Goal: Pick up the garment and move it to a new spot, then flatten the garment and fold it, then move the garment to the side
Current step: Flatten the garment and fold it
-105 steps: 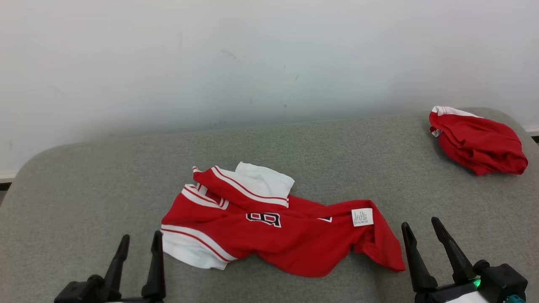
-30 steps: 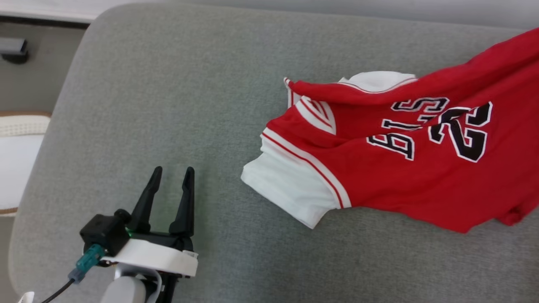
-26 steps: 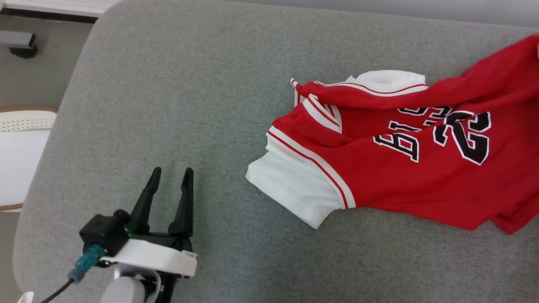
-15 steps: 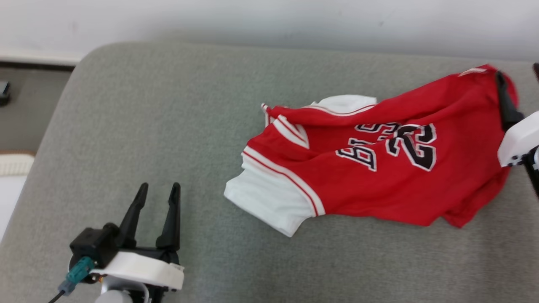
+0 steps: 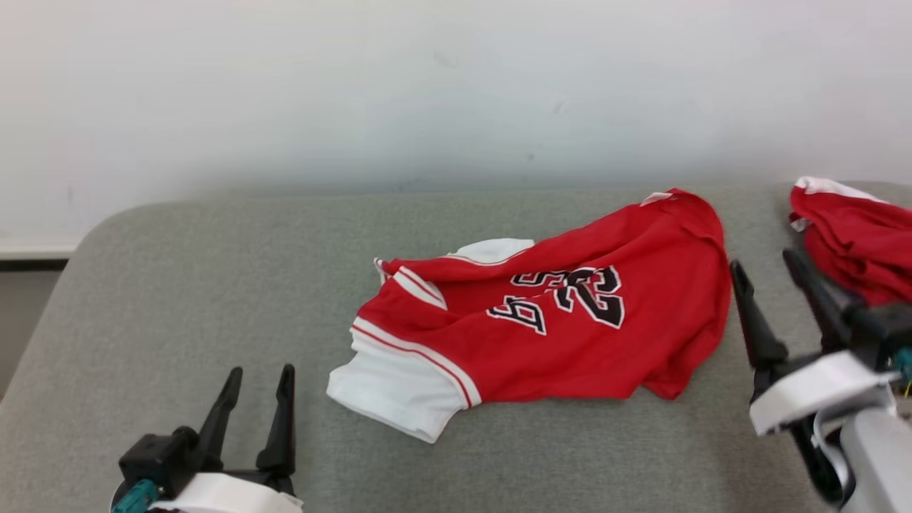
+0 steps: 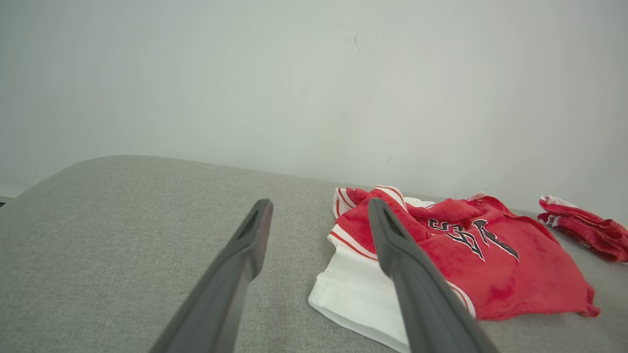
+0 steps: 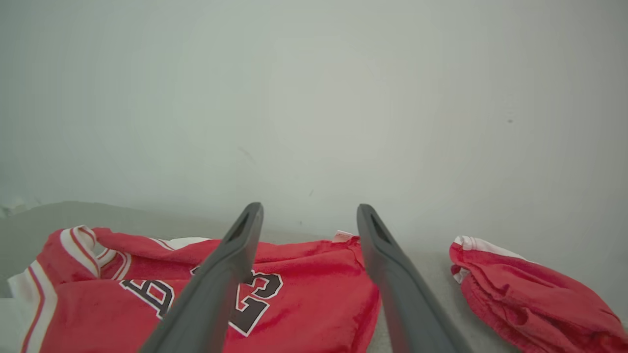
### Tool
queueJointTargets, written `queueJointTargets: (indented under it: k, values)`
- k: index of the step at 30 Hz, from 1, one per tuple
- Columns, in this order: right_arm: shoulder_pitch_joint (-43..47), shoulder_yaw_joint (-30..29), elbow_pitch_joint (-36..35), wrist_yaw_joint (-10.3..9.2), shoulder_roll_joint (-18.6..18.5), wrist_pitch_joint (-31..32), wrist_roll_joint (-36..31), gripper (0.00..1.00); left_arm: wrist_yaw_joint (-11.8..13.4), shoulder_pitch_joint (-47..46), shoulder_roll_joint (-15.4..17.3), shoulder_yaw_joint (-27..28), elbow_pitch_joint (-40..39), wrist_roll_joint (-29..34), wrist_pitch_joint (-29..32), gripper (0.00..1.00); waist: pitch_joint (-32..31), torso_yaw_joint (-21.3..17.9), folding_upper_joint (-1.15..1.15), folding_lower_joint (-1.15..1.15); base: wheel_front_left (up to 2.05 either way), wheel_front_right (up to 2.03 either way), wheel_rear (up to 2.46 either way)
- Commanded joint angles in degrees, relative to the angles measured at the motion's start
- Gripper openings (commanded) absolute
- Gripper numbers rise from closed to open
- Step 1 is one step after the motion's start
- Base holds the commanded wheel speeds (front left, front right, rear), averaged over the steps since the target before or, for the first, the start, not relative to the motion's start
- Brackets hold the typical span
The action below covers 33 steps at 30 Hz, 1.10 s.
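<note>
Two garments on the grey fabric bench [image 5: 178, 285]: one red-and-white jersey [image 5: 570, 335] with black numbers, crumpled mid-frame in the head view, white sleeve toward lower left, and one bunched red garment [image 5: 855, 242] at the right edge, apart from it. Two end effectors, both released, fingers spread and empty: left end effector [image 5: 261, 370] lower left, clear of the jersey; right end effector [image 5: 762, 260] between the two garments.
</note>
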Motion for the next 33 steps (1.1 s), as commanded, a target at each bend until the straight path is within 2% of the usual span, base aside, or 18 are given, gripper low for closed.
queueJointTargets:
  k: [1, 8, 15, 21, 33]
  values:
    - [4.59, -2.13, -3.4, -0.13, 1.21, -0.24, 0.38, 1.0, 0.09, 1.1, -0.02, 0.07, 0.16, 0.78, -0.01, 1.0, -1.87, -1.8, 0.0, 0.01, 0.0, 0.0, 0.0]
    - [20.0, -9.21, -16.76, -0.13, 7.41, -0.27, -3.62, 1.0, 0.1, 3.21, -0.37, 1.53, -0.22, 0.44, -0.01, 1.0, -2.82, -3.69, 0.0, 0.01, 0.0, 0.0, 0.0]
    - [26.96, -11.5, -18.93, -0.13, 10.27, -0.28, -6.33, 1.0, 0.1, 4.08, -0.92, 1.51, -0.45, 0.35, -0.01, 1.0, -2.55, -3.89, 0.0, 0.01, 0.0, 0.0, 0.0]
    - [24.31, -9.47, -15.49, -0.13, 8.74, 3.23, -9.78, 1.0, 0.1, 2.74, -0.75, 0.3, -0.13, 0.21, -0.01, 1.0, -1.94, -2.73, 0.0, 0.01, 0.0, 0.0, 0.0]
    - [15.54, -4.29, -4.97, -0.13, 3.55, 14.15, -13.9, 1.0, 0.09, 0.93, -0.36, -0.57, 0.2, -0.7, -0.01, 1.0, 0.97, 3.48, 0.0, 0.01, 0.0, 0.0, 0.0]
